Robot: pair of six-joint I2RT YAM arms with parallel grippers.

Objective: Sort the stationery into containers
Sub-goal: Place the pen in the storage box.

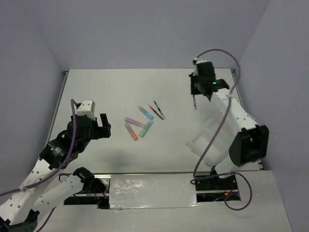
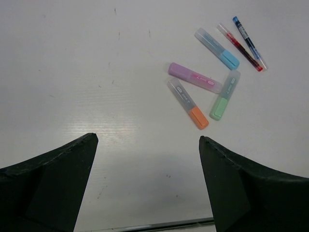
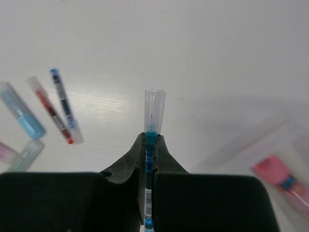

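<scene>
Left gripper [image 1: 107, 126]: nearest, jaws spread, empty.
Mid-table, lying flat: orange highlighter [image 2: 188, 104], purple highlighter [image 2: 194, 77], green highlighter [image 2: 224, 95], blue highlighter [image 2: 217, 48], red pen [image 2: 240, 47], blue pen [image 2: 248, 35].
Tray [image 1: 195, 142]: right side, pink tube [image 3: 282, 181] inside.
Right gripper [image 3: 150, 140]: farthest, pinching held pen [image 3: 154, 111] above table beside tray.
Long axis crosswise to fingers, clear cap pointing up.
Likely light, stiff, slick; mid-barrel pinch safest.

No legible text; blurred print on the purple highlighter [image 2: 194, 78], a barcode on the teal pen [image 3: 148, 193].
</scene>
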